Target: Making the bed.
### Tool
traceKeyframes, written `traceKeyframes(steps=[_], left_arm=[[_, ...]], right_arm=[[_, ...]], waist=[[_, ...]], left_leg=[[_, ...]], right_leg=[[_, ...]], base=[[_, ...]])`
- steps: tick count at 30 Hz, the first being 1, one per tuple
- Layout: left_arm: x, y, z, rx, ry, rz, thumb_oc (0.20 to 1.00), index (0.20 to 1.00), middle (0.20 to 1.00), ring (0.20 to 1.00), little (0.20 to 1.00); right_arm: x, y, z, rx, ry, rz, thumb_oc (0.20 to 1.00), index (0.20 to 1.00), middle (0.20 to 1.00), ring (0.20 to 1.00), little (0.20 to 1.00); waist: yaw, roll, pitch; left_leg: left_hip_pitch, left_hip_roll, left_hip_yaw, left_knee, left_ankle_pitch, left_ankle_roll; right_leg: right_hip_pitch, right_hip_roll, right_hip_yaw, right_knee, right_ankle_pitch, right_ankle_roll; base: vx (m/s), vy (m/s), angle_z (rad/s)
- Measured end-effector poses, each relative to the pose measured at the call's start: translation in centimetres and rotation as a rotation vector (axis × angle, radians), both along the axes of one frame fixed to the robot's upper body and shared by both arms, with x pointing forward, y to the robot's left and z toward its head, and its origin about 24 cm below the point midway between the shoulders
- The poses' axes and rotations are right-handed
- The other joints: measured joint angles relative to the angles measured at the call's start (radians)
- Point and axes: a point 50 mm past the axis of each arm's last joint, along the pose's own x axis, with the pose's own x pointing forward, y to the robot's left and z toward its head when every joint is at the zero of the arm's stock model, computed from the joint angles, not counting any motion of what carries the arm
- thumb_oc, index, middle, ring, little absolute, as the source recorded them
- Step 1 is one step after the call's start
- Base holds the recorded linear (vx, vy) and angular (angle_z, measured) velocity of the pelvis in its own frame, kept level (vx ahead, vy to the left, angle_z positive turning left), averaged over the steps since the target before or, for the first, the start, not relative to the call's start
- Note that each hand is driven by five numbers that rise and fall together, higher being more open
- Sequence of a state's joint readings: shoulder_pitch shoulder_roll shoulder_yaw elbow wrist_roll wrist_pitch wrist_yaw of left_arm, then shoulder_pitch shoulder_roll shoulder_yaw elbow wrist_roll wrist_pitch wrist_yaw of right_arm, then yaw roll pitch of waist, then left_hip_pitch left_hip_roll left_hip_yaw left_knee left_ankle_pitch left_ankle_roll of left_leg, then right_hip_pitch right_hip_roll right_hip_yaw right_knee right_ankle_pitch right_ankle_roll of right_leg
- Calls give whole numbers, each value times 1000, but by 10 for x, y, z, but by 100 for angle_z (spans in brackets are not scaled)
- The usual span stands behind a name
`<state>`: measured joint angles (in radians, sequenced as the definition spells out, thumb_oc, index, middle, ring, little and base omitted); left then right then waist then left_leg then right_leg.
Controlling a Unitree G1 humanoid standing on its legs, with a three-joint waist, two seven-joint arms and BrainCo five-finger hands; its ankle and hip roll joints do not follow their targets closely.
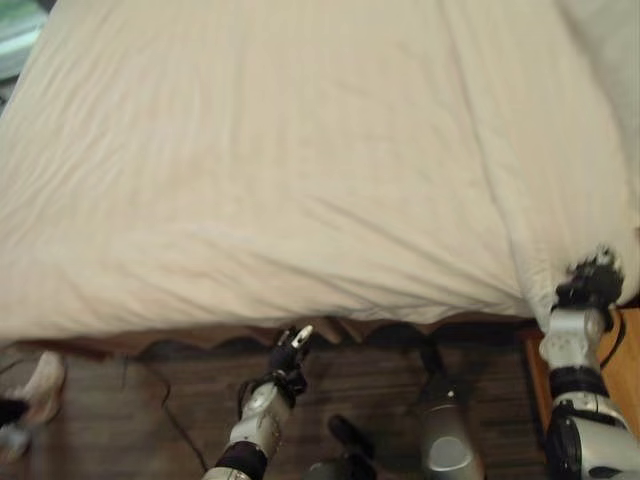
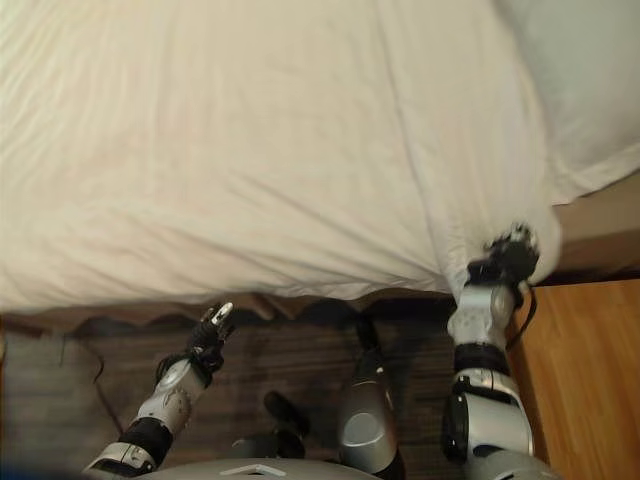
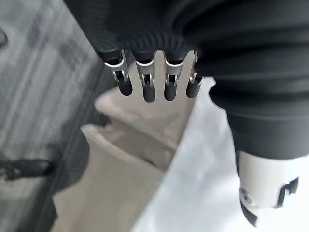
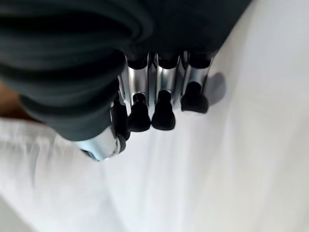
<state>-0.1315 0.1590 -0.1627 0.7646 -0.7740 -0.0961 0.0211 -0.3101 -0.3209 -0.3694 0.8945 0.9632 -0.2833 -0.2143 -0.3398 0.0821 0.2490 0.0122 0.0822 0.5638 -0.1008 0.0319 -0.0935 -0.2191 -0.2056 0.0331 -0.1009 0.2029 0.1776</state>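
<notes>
Our right hand (image 2: pixel 507 255) is up at the near edge of the bed, by its right corner, pressed against the white duvet (image 1: pixel 280 160); its fingers (image 4: pixel 161 111) curl toward the cloth, but we cannot tell whether they pinch it. Our left hand (image 1: pixel 292 347) hangs below the near edge over the dark floor (image 1: pixel 180 400), fingers (image 3: pixel 147 89) relaxed and holding nothing. The duvet covers the bed (image 2: pixel 600 225) from the near edge to the far side. A long fold runs from the right hand toward the far edge. A wooden cabinet (image 2: pixel 580 380) stands beside the right arm.
</notes>
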Motion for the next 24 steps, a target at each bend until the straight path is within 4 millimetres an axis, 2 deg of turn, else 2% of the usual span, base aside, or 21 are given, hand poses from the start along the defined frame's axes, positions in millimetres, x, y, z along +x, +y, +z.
traceKeyframes(steps=[1, 3, 4, 6, 7, 8, 9, 11, 12, 13, 14, 15, 16, 18, 19, 20, 21, 22, 23, 24], left_arm=[[-2, 0, -2, -1, 10, 2, 1000, 1000, 1000, 1000, 1000], [-9, 1, -9, -2, 56, 4, 1000, 1000, 1000, 1000, 1000], [-12, 1, -12, -3, 66, 9, 1000, 1000, 1000, 1000, 1000], [-14, 0, -13, -8, 72, 10, 1000, 1000, 1000, 1000, 1000], [-15, 0, -14, -9, 75, 11, 1000, 1000, 1000, 1000, 1000], [-17, 0, -15, -9, 81, 12, 1000, 1000, 1000, 1000, 1000], [-18, 4, -13, -1, 74, 27, 1000, 1000, 1000, 1000, 1000], [-17, 9, -11, 7, 67, 45, 1000, 1000, 1000, 1000, 1000], [-19, 12, -11, 16, 66, 55, 1000, 1000, 1000, 1000, 1000], [-17, 13, -9, 25, 58, 51, 1000, 1000, 1000, 1000, 1000], [-17, 14, -10, 28, 60, 49, 1000, 1000, 1000, 1000, 1000], [-26, 13, -16, 32, 93, 40, 1000, 1000, 1000, 1000, 1000], [-27, 16, -15, 51, 94, 34, 1000, 1000, 1000, 1000, 1000], [-46, 33, -22, 133, 146, 12, 1000, 1000, 1000, 1000, 1000], [-58, 44, -25, 170, 183, 15, 1000, 1000, 1000, 1000, 1000], [-64, 52, -26, 207, 201, 4, 1000, 1000, 1000, 1000, 1000], [-66, 55, -24, 217, 194, 0, 1000, 1000, 1000, 1000, 1000], [-68, 61, -19, 259, 176, -19, 1000, 1000, 1000, 1000, 1000], [-71, 74, -9, 316, 148, -29, 1000, 1000, 1000, 1000, 1000], [-68, 74, -8, 322, 142, -12, 1000, 1000, 1000, 1000, 1000]], right_arm=[[-22, 2, -25, 50, 110, -14, 200, 200, 200, 200, 200], [-78, 10, -69, 144, 323, -48, 200, 200, 200, 200, 200], [-104, 16, -84, 176, 406, -46, 200, 200, 200, 200, 200], [-129, 24, -98, 196, 501, -11, 200, 200, 200, 200, 200], [-132, 27, -100, 180, 540, 36, 335, 335, 335, 335, 335], [-130, 30, -101, 160, 561, 78, 1000, 1000, 1000, 1000, 1000], [-119, 41, -101, 88, 606, 221, 1000, 1000, 1000, 1000, 1000], [-105, 58, -100, 11, 609, 392, 1000, 1000, 1000, 1000, 1000], [-99, 68, -99, -18, 602, 460, 1000, 1000, 1000, 1000, 1000], [-94, 78, -97, -36, 581, 518, 1000, 1000, 1000, 1000, 1000], [-88, 82, -94, -65, 560, 554, 1000, 1000, 1000, 1000, 1000], [-77, 84, -84, -126, 514, 602, 1000, 1000, 1000, 1000, 1000], [-76, 90, -83, -135, 506, 625, 1000, 1000, 1000, 1000, 1000], [-84, 112, -83, -198, 503, 742, 1000, 1000, 1000, 1000, 1000], [-82, 125, -82, -205, 483, 787, 1000, 1000, 1000, 1000, 1000], [-85, 135, -83, -197, 480, 811, 1000, 1000, 1000, 1000, 1000], [-90, 140, -85, -200, 487, 837, 1000, 1000, 1000, 1000, 1000], [-98, 147, -84, -215, 489, 865, 1000, 1000, 1000, 1000, 1000], [-97, 162, -80, -208, 446, 878, 1000, 1000, 1000, 1000, 1000], [-70, 170, -69, -249, 374, 907, 1000, 1000, 1000, 1000, 1000]], waist=[[-7, -4, -1], [-22, -3, -4], [-34, -2, -5], [-42, -10, -7], [-42, -14, -8], [-42, -23, -8], [-24, -60, -2], [11, -109, 2], [31, -138, 7], [60, -179, 1], [75, -199, -2], [70, -210, -27], [75, -250, -31], [75, -339, -88], [73, -367, -97], [74, -380, -107], [93, -382, -108], [125, -392, -111], [144, -437, -115], [145, -382, -71]], left_leg=[[14, 3, 0, 0, -6, 3], [48, 2, 7, 0, -20, 0], [59, 0, 8, 0, -25, -3], [66, 1, 6, 0, -28, -3], [69, 1, 6, 0, -28, 0], [73, 1, 6, 1, -28, 0], [66, 14, 1, 63, -47, -18], [58, 46, -66, 143, -92, -32], [55, 51, -130, 197, -111, -49], [30, 54, -291, 303, -155, -72], [24, 52, -380, 328, -180, -89], [50, 60, -440, 279, -214, -71], [62, 43, -439, 263, -203, -57], [64, 10, -418, 261, -184, -30], [67, 4, -401, 257, -181, -16], [74, 11, -385, 240, -173, 11], [80, 20, -371, 225, -164, 21], [66, 14, -344, 248, -151, 27], [21, -32, -259, 318, -187, 83], [-9, 10, -233, 329, -196, 99]], right_leg=[[15, -1, 0, 0, -3, 4], [41, -3, 12, -1, -14, 14], [51, -5, 16, 0, -18, 17], [60, -4, 15, 0, -20, 14], [62, -4, 17, 0, -21, 12], [63, -1, 17, 0, -20, 11], [51, 4, 24, 24, -24, 4], [57, 31, 33, 42, -25, -6], [62, 32, 35, 57, -29, -23], [74, 36, 38, 56, -22, -38], [90, 45, 43, 54, -15, -41], [94, 62, 27, 50, -11, -35], [105, 45, 30, 44, -5, -33], [102, 13, 19, 31, -15, -21], [96, -1, 19, 49, -56, 31], [84, -8, -2, 67, -138, 108], [78, -2, -35, 70, -157, 110], [82, 19, -112, 102, -154, 71], [97, 20, -139, 35, 114, -56], [65, 25, -103, 29, 168, -18]], base=[[47, -10, -6], [31, -27, -13], [5, -42, -10], [-13, -32, 0], [-24, -117, -1], [-68, -163, -20], [-72, -221, -34], [-115, -39, -32], [-96, 65, -23], [-83, 99, -24], [-173, 144, -13], [-260, 230, 1], [-259, 176, 16], [-204, 25, -11], [-270, -53, -38], [-463, 78, -47], [-513, 153, -43], [-396, 146, -71], [-316, 99, -100], [-307, 120, -71]])
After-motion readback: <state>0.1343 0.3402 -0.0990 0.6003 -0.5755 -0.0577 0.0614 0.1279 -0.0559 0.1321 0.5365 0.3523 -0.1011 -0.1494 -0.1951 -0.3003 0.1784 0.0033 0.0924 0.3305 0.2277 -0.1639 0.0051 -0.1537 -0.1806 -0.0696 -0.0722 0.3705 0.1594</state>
